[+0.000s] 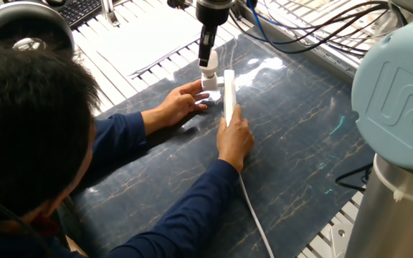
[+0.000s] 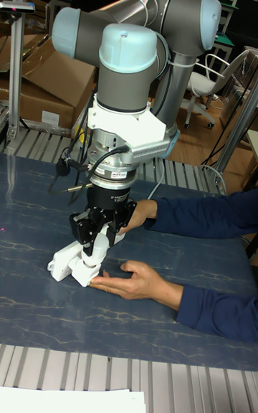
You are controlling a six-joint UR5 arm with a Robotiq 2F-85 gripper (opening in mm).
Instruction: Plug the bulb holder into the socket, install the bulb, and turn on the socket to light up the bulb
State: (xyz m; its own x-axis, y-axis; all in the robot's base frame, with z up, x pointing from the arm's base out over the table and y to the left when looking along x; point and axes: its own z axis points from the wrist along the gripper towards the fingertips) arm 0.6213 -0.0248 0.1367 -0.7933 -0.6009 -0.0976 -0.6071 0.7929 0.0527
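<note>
The socket [image 1: 229, 97] [image 2: 63, 258] is a long white strip lying on the dark mat, with its cord running toward the front. The white bulb holder [image 1: 211, 84] [image 2: 91, 271] sits plugged into the side of the strip. My gripper [image 1: 207, 63] [image 2: 100, 235] comes straight down over the holder. It is shut on the bulb [image 1: 209, 71] [image 2: 100, 244], whose lower end rests at the holder's opening. A person's hands steady things: one hand [image 1: 180, 104] [image 2: 136, 281] beside the holder, the other hand [image 1: 235, 137] [image 2: 140, 213] on the strip.
The person [image 1: 34, 143] leans over the near left of the dark marbled mat [image 1: 300, 136]. Black and blue cables [image 1: 314, 21] hang at the back right. The arm's grey base [image 1: 400, 143] fills the right edge. A keyboard [image 1: 77, 10] lies at the back left.
</note>
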